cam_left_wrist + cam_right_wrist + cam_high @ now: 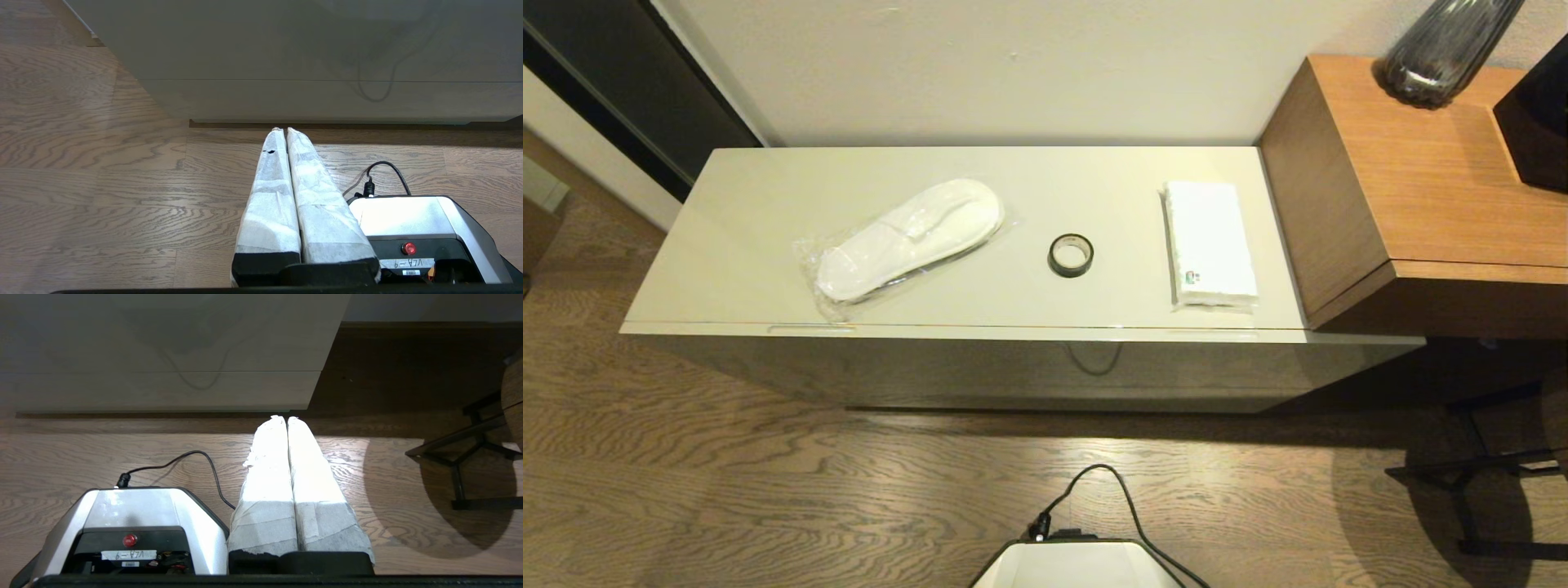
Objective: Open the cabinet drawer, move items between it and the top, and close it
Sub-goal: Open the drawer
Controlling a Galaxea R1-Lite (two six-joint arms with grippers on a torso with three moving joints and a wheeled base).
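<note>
Cabinet drawer (980, 363) closed, bagged slippers (908, 237), tape roll (1071, 255), packet (1209, 242) on top (743, 212), left gripper (284, 130), right gripper (284, 417) fingers together.

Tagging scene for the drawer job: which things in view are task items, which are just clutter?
Job: cabinet drawer, shut; top; bagged slippers; black tape roll; white packet.

Lying about: brown side table, grey vase, black stool.
</note>
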